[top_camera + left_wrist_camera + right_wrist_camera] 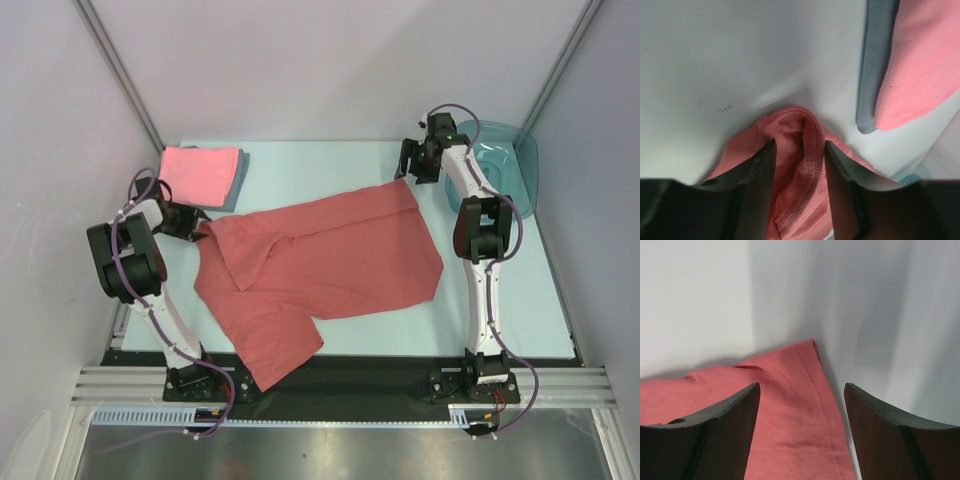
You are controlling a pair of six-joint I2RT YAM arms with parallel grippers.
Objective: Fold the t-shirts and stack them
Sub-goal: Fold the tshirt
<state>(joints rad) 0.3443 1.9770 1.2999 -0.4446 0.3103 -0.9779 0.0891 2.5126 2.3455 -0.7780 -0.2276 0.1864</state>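
Spread left-to-right across the table (320, 160): brick-red t-shirt (330, 260). At its left edge, straddling the collar fold: left hand (800, 150), not yet gripping. Over the far right corner: right hand (802, 390), wide, holding nothing.

You have nothing to read here. None of the three views shows any legible text, label, brand, number or sign.
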